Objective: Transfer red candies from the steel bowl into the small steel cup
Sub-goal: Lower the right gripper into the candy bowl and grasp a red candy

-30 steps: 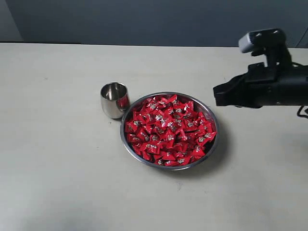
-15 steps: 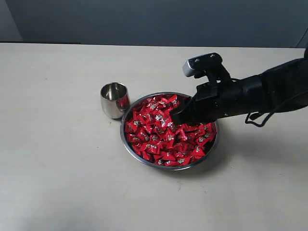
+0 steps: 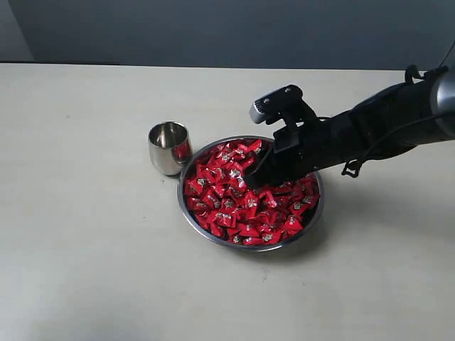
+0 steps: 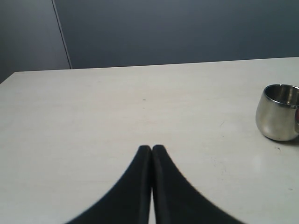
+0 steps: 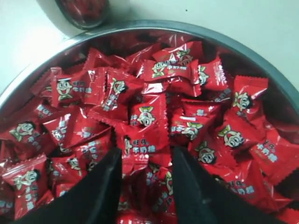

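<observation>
The wide steel bowl (image 3: 190,217) sits mid-table, heaped with red candies (image 3: 227,206). The small steel cup (image 3: 169,147) stands upright just left of the bowl, touching or nearly touching its rim. My right gripper (image 3: 253,177) reaches in from the right and dips into the pile near the bowl's middle. In the right wrist view that gripper (image 5: 145,151) is open, its black fingers (image 5: 105,186) straddling a red candy (image 5: 147,140), with the bowl rim (image 5: 261,56) behind. My left gripper (image 4: 151,148) is shut and empty, well above bare table; the cup (image 4: 279,112) shows at that view's edge.
The pale table (image 3: 85,249) runs wide to the left and in front of the bowl. A dark wall (image 3: 213,28) closes the far side. The right arm (image 3: 384,128) stretches over the table's right part.
The right arm has swung in from the right edge and lowered, its gripper going from beside the bowl down into the candies. Bowl and cup have not moved.
</observation>
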